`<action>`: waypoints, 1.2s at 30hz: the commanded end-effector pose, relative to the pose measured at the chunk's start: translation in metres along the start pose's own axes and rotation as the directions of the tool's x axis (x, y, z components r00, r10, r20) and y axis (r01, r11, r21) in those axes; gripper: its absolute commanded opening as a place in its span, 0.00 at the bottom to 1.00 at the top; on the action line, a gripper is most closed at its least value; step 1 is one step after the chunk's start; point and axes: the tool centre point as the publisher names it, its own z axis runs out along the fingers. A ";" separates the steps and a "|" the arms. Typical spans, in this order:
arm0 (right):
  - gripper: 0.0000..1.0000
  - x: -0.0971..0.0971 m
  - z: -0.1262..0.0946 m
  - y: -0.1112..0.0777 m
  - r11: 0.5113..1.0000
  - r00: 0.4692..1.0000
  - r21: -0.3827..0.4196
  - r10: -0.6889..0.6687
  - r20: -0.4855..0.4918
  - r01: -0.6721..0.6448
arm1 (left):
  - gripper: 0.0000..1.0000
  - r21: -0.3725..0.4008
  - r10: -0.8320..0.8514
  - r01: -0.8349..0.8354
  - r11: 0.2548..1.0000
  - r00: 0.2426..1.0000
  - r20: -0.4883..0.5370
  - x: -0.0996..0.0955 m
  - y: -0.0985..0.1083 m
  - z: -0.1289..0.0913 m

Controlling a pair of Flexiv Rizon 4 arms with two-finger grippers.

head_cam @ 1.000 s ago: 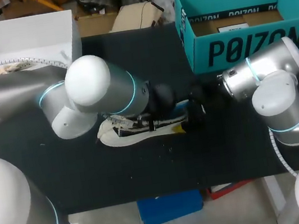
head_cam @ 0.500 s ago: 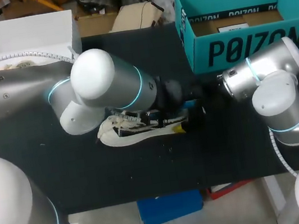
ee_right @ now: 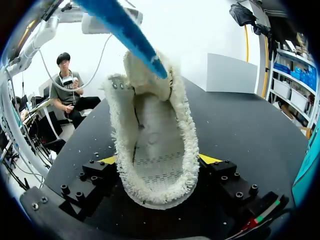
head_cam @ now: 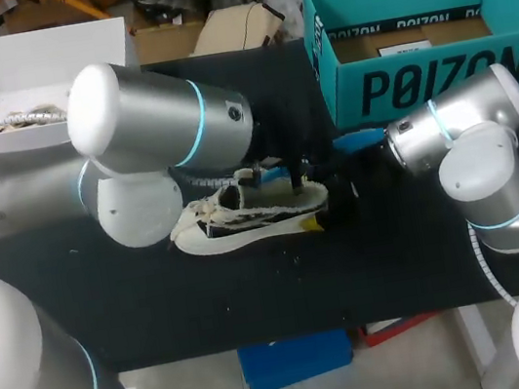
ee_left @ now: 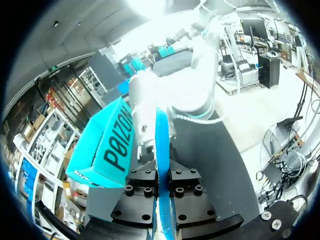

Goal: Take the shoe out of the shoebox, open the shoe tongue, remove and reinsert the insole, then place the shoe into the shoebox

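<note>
1. The shoe was found on the table, out of the teal box and well apart from it; its long axis was laid across the table, toe toward the left arm's side, heel toward the right arm
2. The right gripper was open around the heel; one yellow fingertip was set low at each side of the shoe, so the shoe was judged not to be clamped
3. The left gripper was closed on the blue insole, which was held edge-on between its fingers and pointed ahead toward the right arm
4. The deciding relation: the insole was set roughly along the shoe's own axis; one end was seen at the shoe's mouth near the tongue in the right wrist view, the other was raised back over the heel; the left arm was the nearer to it, being the holder; whether the insole was being drawn out or fed back in could not be told, but either move was judged to run along that axis, toe to heel
5. Large dark lettering was carried on the teal box's front wall and a white label lay inside it; neither is read out here; no print could be made out on the shoe or on the white box at the table's far left
</note>
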 end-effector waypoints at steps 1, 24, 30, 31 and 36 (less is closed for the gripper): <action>0.00 0.000 0.002 -0.001 1.000 1.000 0.001 0.001 0.002 -0.001 | 0.00 0.347 -0.034 0.054 0.936 0.997 -0.063 -0.017 -0.021 -0.005; 0.00 0.000 0.002 -0.001 1.000 1.000 0.001 0.001 0.002 -0.001 | 0.00 0.535 -0.081 0.128 0.835 0.990 -0.112 -0.029 -0.060 -0.032; 0.00 0.000 0.002 -0.001 1.000 1.000 0.001 0.001 0.002 -0.001 | 0.00 0.598 -0.207 0.257 0.759 0.966 -0.153 -0.027 -0.080 -0.068; 0.00 0.000 0.002 -0.001 1.000 1.000 0.001 0.001 0.002 -0.001 | 0.00 0.603 -0.220 0.276 0.749 0.961 -0.167 -0.027 -0.083 -0.072; 0.00 0.000 0.002 -0.001 1.000 1.000 0.001 0.001 0.002 -0.001 | 0.00 0.587 -0.276 0.365 0.723 0.931 -0.239 -0.022 -0.094 -0.083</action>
